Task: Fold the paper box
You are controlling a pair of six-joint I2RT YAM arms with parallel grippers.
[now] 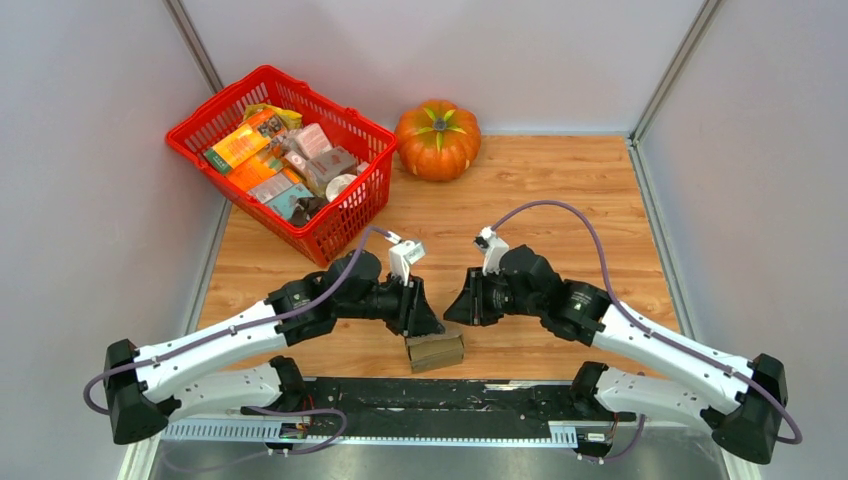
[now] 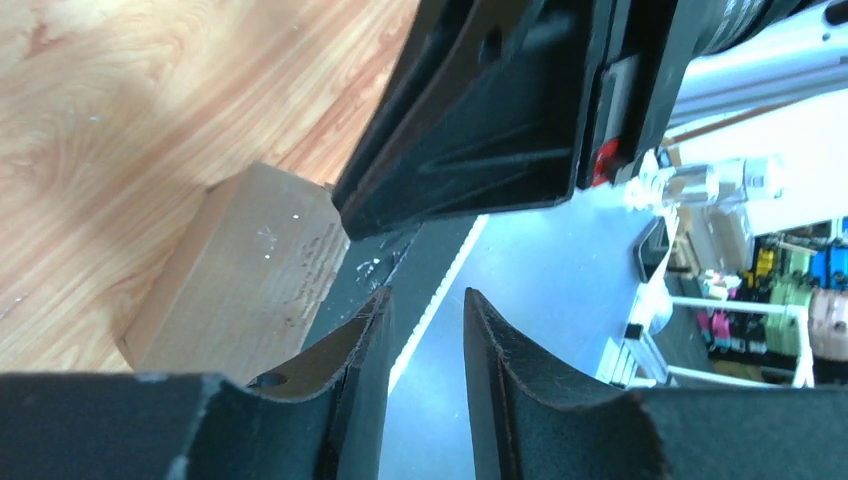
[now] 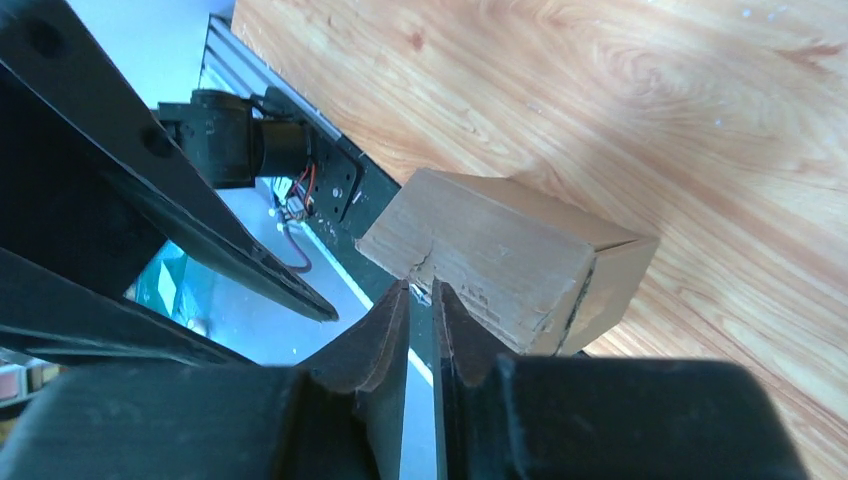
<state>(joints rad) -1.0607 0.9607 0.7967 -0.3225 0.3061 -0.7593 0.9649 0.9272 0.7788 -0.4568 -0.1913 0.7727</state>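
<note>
The paper box (image 1: 435, 351) is a small closed brown cardboard box lying at the table's near edge, between the two arms. In the left wrist view the box (image 2: 245, 275) lies left of my fingers, and in the right wrist view the box (image 3: 500, 255) sits just beyond my fingertips. My left gripper (image 1: 428, 324) hovers just above the box's left end; in its wrist view the left gripper (image 2: 425, 292) has its jaws a little apart and empty. My right gripper (image 1: 456, 312) is just above and right of the box; in its wrist view the right gripper (image 3: 420, 285) has its jaws almost together, holding nothing.
A red basket (image 1: 340, 215) with colourful packages stands at the back left. An orange pumpkin (image 1: 437, 140) sits at the back centre. A black rail (image 1: 440, 395) runs along the near edge, right in front of the box. Grey walls close in both sides.
</note>
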